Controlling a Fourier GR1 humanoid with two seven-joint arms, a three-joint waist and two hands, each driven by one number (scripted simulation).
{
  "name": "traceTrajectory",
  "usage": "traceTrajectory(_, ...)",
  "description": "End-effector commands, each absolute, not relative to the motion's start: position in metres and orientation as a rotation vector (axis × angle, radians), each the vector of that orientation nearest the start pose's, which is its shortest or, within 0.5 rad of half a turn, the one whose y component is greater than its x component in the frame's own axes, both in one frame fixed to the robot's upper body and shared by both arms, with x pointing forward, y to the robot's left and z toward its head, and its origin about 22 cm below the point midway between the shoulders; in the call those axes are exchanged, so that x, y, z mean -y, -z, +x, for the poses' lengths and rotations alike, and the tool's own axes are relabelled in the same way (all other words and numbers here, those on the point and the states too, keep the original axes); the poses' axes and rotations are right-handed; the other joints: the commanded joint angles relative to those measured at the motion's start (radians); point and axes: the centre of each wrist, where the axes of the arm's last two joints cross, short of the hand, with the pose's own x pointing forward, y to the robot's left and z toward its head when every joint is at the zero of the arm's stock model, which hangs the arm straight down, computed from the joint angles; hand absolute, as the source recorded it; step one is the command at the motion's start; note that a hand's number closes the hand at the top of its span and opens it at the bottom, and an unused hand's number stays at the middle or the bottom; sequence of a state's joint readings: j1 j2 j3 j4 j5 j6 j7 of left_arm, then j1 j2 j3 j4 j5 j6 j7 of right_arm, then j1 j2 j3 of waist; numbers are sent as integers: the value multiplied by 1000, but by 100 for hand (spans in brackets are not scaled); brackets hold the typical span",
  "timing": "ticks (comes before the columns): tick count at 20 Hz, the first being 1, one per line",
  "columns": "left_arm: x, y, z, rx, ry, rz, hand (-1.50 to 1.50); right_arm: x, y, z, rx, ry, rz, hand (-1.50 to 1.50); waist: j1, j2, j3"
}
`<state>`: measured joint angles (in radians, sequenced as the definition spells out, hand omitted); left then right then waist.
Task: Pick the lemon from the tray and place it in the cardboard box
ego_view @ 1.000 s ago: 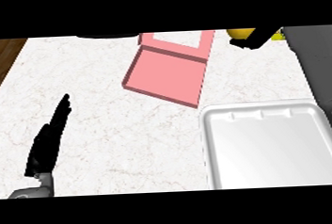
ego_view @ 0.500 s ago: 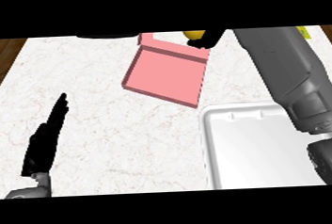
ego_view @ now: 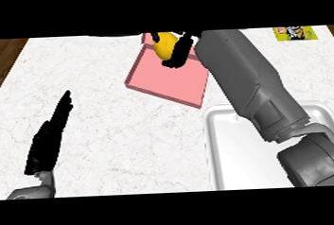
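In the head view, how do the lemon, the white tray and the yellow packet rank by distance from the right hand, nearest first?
1. lemon: held in the right hand, above the pink box.
2. yellow packet: far right edge of the counter.
3. white tray: near right.

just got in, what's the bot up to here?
The right hand has its fingers curled round the lemon and holds it over the far end of the pink box. The white tray at the near right has nothing visible in it, though the forearm covers part of it. The left hand rests open at the near left. A yellow packet lies at the far right.
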<state>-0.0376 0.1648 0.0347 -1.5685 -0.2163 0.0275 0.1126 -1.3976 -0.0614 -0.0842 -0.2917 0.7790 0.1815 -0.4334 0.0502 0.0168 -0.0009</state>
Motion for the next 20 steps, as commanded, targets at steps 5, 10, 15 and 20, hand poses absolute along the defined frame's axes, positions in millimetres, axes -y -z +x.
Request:
traceTrajectory(5,-254,-9,254,1491,265,325,0,58,-134,457,1677,-1310,-181,-150,23,8,0)
traceTrajectory(10,-269,-21,263,1493,260,329,0,62,-125,457,1708,-1219,-84,-150,21,9,1)
traceTrajectory(15,-270,-19,261,1497,253,329,0,68,-131,460,1820,-821,10,-150,25,13,1)
traceTrajectory(20,-268,-19,256,1483,257,325,0,109,-153,474,1836,-586,121,-150,34,18,2)
